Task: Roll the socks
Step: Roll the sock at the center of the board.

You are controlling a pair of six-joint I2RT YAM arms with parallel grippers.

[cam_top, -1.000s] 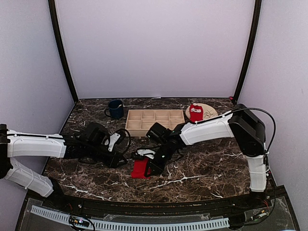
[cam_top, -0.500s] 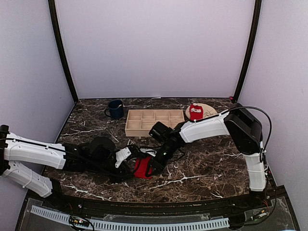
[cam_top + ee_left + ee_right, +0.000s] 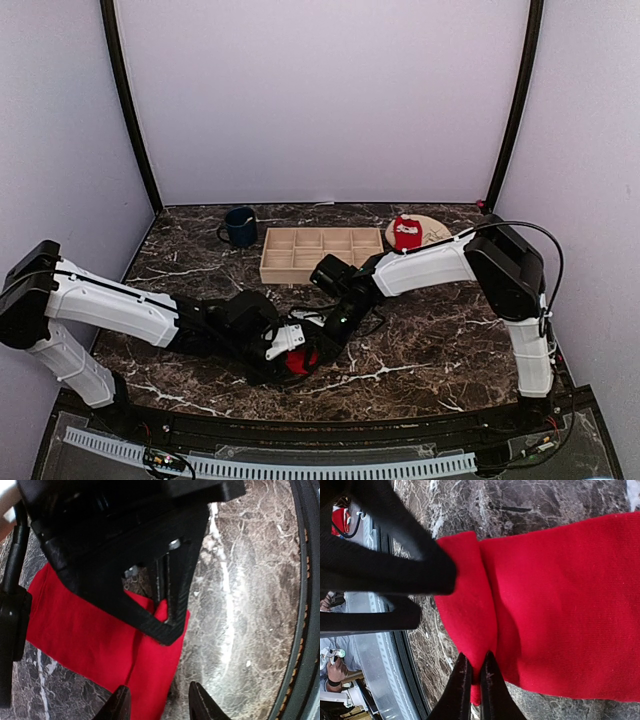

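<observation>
red sock (image 3: 560, 605), dk marble table (image 3: 420, 340)

Print on far sock (image 3: 406, 232) indistinct.

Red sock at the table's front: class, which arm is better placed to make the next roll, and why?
Probably the right arm: the right pincer is shut on the red sock's folded edge, while the left pincer is open, gripping nothing.

The near sock (image 3: 299, 361) lies on the table (image 3: 430, 340) at the front middle. The side that shows is plain bright red, and one edge is folded over into a thick fold. The far sock (image 3: 406, 232), red with white print, lies bunched on the plate (image 3: 434, 233) at the back right.
</observation>
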